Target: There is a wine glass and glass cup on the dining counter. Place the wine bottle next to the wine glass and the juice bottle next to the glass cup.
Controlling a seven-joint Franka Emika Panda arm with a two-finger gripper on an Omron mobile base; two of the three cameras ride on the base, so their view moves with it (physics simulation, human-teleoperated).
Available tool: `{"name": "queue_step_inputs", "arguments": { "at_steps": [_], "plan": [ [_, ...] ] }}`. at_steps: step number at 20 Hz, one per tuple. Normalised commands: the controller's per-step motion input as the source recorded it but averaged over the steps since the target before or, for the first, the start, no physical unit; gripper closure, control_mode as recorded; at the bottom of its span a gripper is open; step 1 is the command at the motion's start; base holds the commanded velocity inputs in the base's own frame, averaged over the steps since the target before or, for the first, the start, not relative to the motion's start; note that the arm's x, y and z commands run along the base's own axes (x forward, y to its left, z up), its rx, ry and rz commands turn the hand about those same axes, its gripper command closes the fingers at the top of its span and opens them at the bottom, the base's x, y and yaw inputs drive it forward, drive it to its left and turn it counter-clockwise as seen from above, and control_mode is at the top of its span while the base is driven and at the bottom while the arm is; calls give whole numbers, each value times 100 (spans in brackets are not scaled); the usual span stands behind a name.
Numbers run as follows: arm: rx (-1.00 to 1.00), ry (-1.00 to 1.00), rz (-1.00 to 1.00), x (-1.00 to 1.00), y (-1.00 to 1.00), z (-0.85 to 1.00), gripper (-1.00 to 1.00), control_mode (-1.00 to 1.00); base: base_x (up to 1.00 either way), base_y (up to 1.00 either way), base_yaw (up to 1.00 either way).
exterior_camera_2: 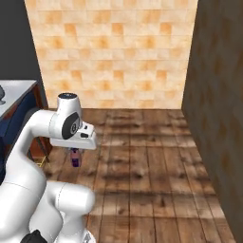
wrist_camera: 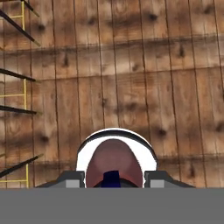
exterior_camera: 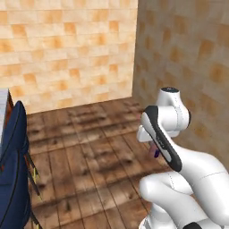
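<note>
My gripper (wrist_camera: 114, 178) is shut on the juice bottle (wrist_camera: 114, 162), a squat pinkish-red bottle with a dark purple cap. The hand points down, so the bottle (exterior_camera_2: 74, 158) hangs below it over the wooden floor. In the left base view the bottle (exterior_camera: 156, 151) peeks out behind the forearm. The dining counter (exterior_camera_2: 19, 91) shows as a pale top at the far left, and its corner (exterior_camera: 3, 105) appears in the left base view. A grey glass object (exterior_camera_2: 1, 95) stands on it at the frame edge; I cannot tell which glass it is. The wine bottle is out of view.
A dark blue stool (exterior_camera: 13, 165) stands at the left by the counter, and its thin black legs (wrist_camera: 17, 109) run along the left of the hand view. Tan tiled walls close the back and right. Open wooden floor (exterior_camera_2: 142, 161) lies ahead.
</note>
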Motion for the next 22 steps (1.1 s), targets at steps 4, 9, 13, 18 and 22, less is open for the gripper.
{"name": "queue_step_inputs", "arguments": {
  "at_steps": [4, 9, 13, 18, 22],
  "plan": [
    [0, 0, 0, 0, 0, 0, 100, 100, 84, -11, 24],
    [0, 0, 0, 0, 0, 0, 100, 100, 91, -5, 21],
    [0, 0, 0, 0, 0, 0, 100, 100, 85, -3, 35],
    [0, 0, 0, 0, 0, 0, 100, 100, 74, -3, 48],
    [0, 0, 0, 0, 0, 0, 100, 100, 69, -5, 53]
  ]
}}
